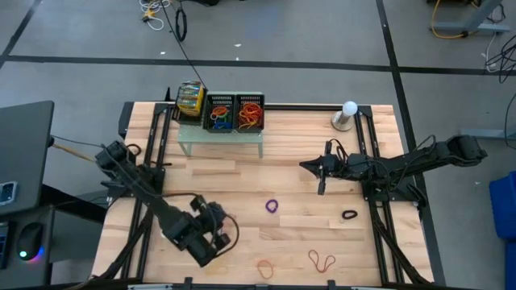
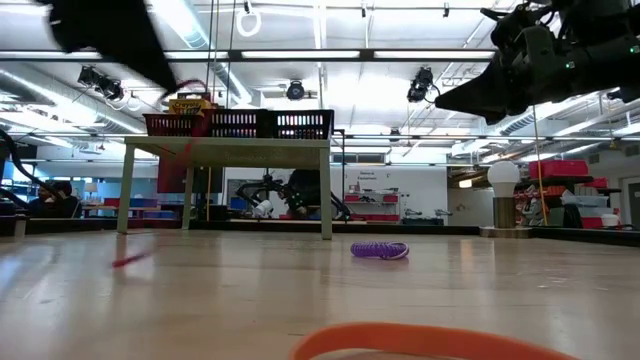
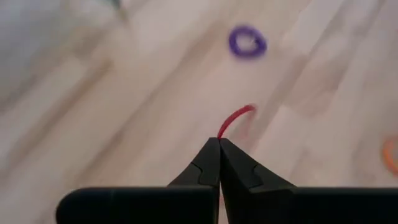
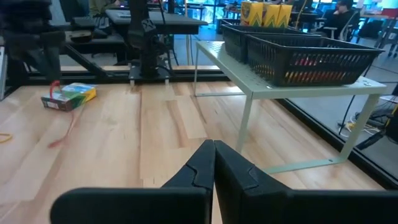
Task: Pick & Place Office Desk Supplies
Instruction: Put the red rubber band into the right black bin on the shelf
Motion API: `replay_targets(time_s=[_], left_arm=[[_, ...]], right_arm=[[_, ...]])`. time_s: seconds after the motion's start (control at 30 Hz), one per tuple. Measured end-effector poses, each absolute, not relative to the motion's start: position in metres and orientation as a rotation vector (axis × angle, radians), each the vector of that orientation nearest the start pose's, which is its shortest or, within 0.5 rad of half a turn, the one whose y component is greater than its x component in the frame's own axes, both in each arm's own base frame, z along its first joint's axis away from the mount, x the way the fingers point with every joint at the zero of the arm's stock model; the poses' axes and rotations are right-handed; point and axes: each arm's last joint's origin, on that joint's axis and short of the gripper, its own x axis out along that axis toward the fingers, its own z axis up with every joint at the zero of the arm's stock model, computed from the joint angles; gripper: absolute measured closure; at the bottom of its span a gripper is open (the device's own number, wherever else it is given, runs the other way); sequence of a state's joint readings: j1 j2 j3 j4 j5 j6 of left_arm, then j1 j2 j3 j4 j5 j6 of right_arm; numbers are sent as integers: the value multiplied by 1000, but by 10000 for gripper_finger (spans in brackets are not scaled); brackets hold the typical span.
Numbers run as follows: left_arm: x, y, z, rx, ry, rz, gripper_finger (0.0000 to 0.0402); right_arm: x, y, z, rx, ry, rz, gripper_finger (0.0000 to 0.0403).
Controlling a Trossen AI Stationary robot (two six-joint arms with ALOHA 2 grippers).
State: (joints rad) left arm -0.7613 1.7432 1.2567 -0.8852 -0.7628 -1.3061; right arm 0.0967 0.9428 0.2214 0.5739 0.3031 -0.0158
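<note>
Pale wooden planks form the table [image 1: 298,181], with a pale-green shelf [image 1: 220,138] at its far edge. Near the front left, the left gripper [image 3: 219,144] pinches a red rubber band [image 3: 234,118] between closed fingers. A purple band [image 1: 272,206] lies mid-table, a black band [image 1: 349,215] further right, orange loops [image 1: 322,260] near the front. The right gripper [image 4: 214,144] hovers closed and empty, right of centre.

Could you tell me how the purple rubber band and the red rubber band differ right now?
The purple rubber band lies loose on the table; the red rubber band is pinched in the left claw, above the wood. The purple one shows as a closed loop; the red shows only a curved strand. Only the red one is a thin band.
</note>
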Motion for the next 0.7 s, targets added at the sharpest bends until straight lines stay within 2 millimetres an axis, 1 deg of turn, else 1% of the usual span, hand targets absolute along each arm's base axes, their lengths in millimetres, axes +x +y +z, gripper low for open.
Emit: replay_targets(time_s=[0.1, 0.23, 0.3, 0.37, 0.43, 0.5, 0.57, 0.63, 0.7], left_arm=[[267, -207, 220, -197, 656, 560, 399], [287, -204, 227, -131, 588, 485, 399], [295, -200, 223, -139, 574, 441, 400], [301, -195, 213, -141, 582, 385, 400], [307, -187, 205, -157, 580, 320, 400], [314, -177, 198, -176, 546, 262, 400], [319, -166, 192, -160, 498, 226, 400], [326, -156, 193, -133, 442, 210, 400], [330, -146, 199, -93, 407, 215, 399]], right_arm=[[183, 9, 187, -44, 143, -205, 392], [183, 9, 187, -43, 138, -205, 392], [183, 9, 187, -42, 138, -205, 392], [183, 9, 187, -35, 137, -206, 392], [183, 9, 187, -33, 137, -206, 392], [183, 9, 187, -34, 138, -206, 392], [183, 9, 187, -33, 138, -206, 392], [183, 9, 187, -33, 139, -206, 392], [183, 9, 187, -24, 138, -206, 392]])
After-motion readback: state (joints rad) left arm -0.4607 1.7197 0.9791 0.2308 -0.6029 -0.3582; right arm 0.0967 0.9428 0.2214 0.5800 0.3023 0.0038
